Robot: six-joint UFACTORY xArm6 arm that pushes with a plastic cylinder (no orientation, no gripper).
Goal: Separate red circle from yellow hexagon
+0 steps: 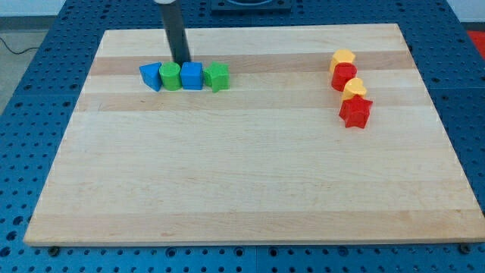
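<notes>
The red circle [344,76] sits at the view's upper right, touching the yellow hexagon [343,58] just above it. Below the red circle lie a second yellow block [354,88] and a red star [355,111], forming a close column. My tip [182,61] is far off at the view's upper left, just above the gap between the green circle [170,76] and the blue square [192,76].
A row of blocks lies at the upper left: blue triangle [151,76], green circle, blue square, green star [217,76]. The wooden board [242,174] ends in a blue perforated table on all sides.
</notes>
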